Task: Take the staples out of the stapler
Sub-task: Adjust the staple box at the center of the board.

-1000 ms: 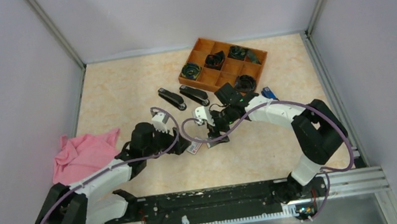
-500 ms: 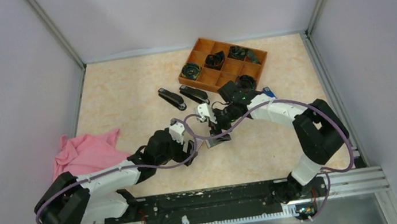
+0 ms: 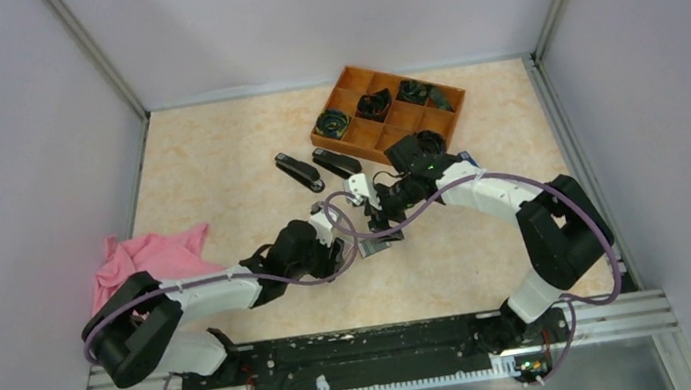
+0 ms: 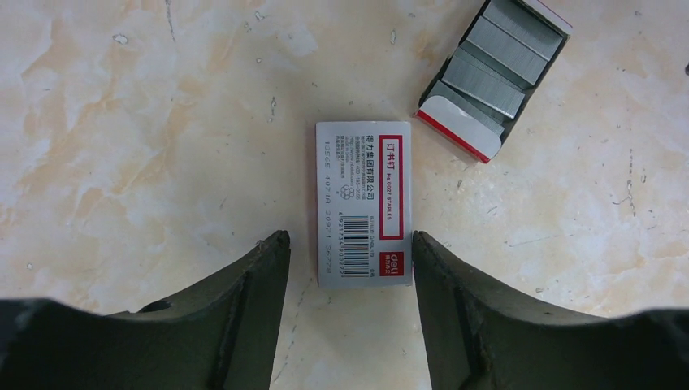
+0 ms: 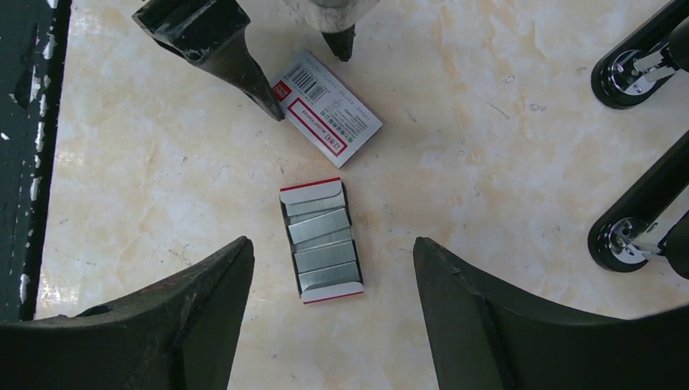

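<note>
Silvery staples (image 5: 322, 244) lie as several strips in an open white and red cardboard tray (image 5: 331, 292) on the table, also in the left wrist view (image 4: 496, 61). The tray's white and red sleeve box (image 4: 364, 203) lies closed beside it. My left gripper (image 4: 349, 240) is open, its jaws either side of the sleeve's near end, the right one touching its edge. My right gripper (image 5: 331, 244) is open above the staple tray, empty. Two black staplers (image 3: 299, 173) (image 3: 337, 164) lie closed further back; their ends show in the right wrist view (image 5: 642, 65).
An orange compartment tray (image 3: 366, 135) with black coiled items stands at the back. A pink cloth (image 3: 144, 267) lies at the left edge. A small blue object (image 3: 464, 158) lies by the right arm. The black rail (image 3: 371, 343) runs along the front.
My left arm has lowered its open gripper around the sleeve box. My right gripper has shifted slightly back and right, staying open.
</note>
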Controlling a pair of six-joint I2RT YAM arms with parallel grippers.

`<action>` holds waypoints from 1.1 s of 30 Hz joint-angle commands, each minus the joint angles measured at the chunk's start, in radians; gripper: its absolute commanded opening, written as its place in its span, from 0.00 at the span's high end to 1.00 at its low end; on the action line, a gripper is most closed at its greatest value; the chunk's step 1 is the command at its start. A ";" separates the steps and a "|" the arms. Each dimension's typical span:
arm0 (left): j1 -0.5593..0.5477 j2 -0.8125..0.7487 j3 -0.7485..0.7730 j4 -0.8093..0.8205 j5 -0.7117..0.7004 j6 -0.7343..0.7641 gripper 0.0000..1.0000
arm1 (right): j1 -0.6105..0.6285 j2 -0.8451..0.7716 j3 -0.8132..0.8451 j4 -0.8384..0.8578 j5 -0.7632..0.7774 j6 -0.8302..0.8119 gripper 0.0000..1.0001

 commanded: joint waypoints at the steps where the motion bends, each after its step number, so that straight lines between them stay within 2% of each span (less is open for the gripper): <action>1: -0.006 0.025 0.028 -0.034 -0.001 0.026 0.39 | -0.009 -0.049 0.035 0.021 -0.044 -0.001 0.28; 5: -0.006 0.025 0.030 -0.031 0.036 0.045 0.46 | -0.009 -0.048 0.034 0.022 -0.044 -0.001 0.28; 13: -0.007 -0.017 0.023 -0.023 0.148 0.105 0.46 | -0.009 -0.054 0.032 0.020 -0.046 -0.004 0.28; 16: -0.007 -0.045 0.018 -0.030 0.115 0.095 0.38 | -0.009 -0.056 0.032 0.019 -0.048 -0.005 0.28; 22: -0.004 -0.157 0.034 -0.132 -0.057 -0.065 0.22 | -0.009 -0.059 0.032 0.021 -0.050 -0.004 0.28; 26: -0.002 -0.321 -0.033 -0.101 -0.014 -0.229 0.15 | -0.010 -0.066 0.034 0.020 -0.052 -0.002 0.28; 28: -0.002 -0.397 -0.102 -0.049 0.053 -0.329 0.21 | -0.011 -0.068 0.034 0.020 -0.051 -0.001 0.28; 29: -0.002 -0.429 -0.136 -0.016 0.089 -0.395 0.30 | -0.012 -0.068 0.034 0.020 -0.051 -0.001 0.28; 33: -0.006 -0.485 -0.264 0.178 0.279 -0.610 0.54 | -0.023 -0.075 0.034 0.022 -0.056 0.000 0.28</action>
